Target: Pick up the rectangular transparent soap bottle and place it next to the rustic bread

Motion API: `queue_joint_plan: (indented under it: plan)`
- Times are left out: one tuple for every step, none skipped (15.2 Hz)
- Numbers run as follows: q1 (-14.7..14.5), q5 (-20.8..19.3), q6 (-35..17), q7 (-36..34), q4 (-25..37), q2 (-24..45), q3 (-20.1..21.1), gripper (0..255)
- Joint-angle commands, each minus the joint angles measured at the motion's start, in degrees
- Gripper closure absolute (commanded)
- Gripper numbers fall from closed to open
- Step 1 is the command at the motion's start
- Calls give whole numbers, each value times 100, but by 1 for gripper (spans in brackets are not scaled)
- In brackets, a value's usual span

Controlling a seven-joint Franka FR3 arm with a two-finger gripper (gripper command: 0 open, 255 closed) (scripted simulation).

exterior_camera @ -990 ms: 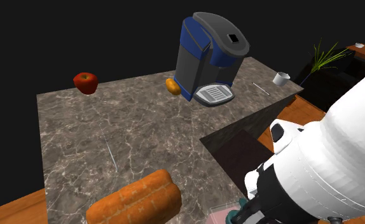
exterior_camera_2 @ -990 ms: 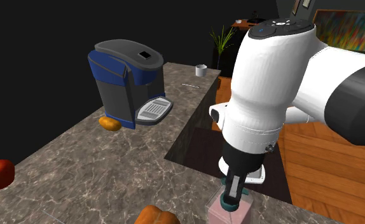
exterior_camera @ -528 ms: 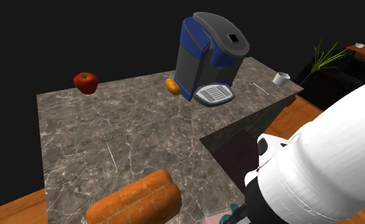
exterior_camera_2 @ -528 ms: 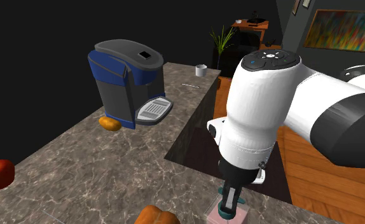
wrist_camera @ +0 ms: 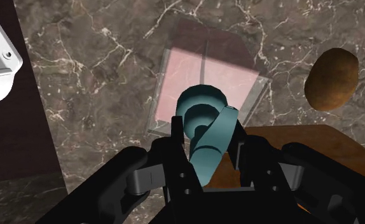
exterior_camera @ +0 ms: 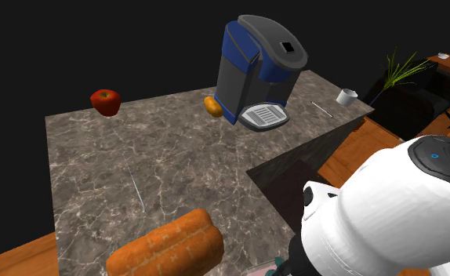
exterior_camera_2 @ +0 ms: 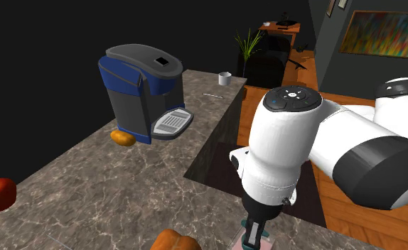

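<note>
"Two fingers (wrist_camera: 177, 149), one on each side of that teal pump (wrist_camera: 200, 108). Has it got hold of it?"

"It looks that way. The gripper (wrist_camera: 208, 130) hangs straight down over the soap bottle (wrist_camera: 203, 67), closed on the pump. The fingers grip it from both sides, and the bottle has shifted with them."

"Why go for the pump and not the body?"

"My guess is the clear box with the pink soap in it looks too wide for those fingers. The pump also stands up on top, where a straight-down reach meets it first."

"And where's the bottle, exactly?"

"Upright at the near edge of the marble counter (exterior_camera: 137, 165), close by the arm's stand. The bread (exterior_camera: 168, 247) lies near it on the shoulder view's left, apart from it. So the carry should be short: lift it, then set it down alongside the loaf."

"Any risk?"

"A hold that high sits well above the weight, so I'd expect the bottle to swing or slip if it's lifted fast."

"What's farther back?"

"An apple (exterior_camera: 105, 101) at the far left edge, and a blue and grey coffee machine (exterior_camera: 259, 67) with a small orange thing (exterior_camera: 212, 105) just beside it. Beyond those, a white cup (exterior_camera: 346, 96) on the far corner, then a green plant (exterior_camera: 404, 70) off the counter."
</note>
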State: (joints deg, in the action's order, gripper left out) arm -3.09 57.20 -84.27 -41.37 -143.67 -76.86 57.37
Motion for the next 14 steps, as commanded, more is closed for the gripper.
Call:
queue_joint_plan:
  plan:
    - [-40,107,-80,11,-107,-41,112,255]
    - [-57,166,-124,18,-159,-59,177,255]
    - [-73,226,-168,25,-209,-75,243,255]
    - [-89,287,-212,32,-258,-91,310,255]
    - [-104,349,-256,39,-306,-105,378,255]
    - [-112,380,-278,42,-330,-112,412,255]
    - [-112,380,-278,42,-330,-112,411,255]
    - [-113,380,-279,41,-330,-111,412,255]
    - [-113,379,-280,41,-330,-110,412,255]
    - [-114,379,-280,41,-330,-109,411,255]
    - [-114,378,-282,40,-330,-108,411,255]
    - [-115,377,-283,40,-330,-107,411,255]
    - [-116,377,-284,39,-330,-106,411,255]
    - [-112,371,-284,46,-332,-104,406,0]
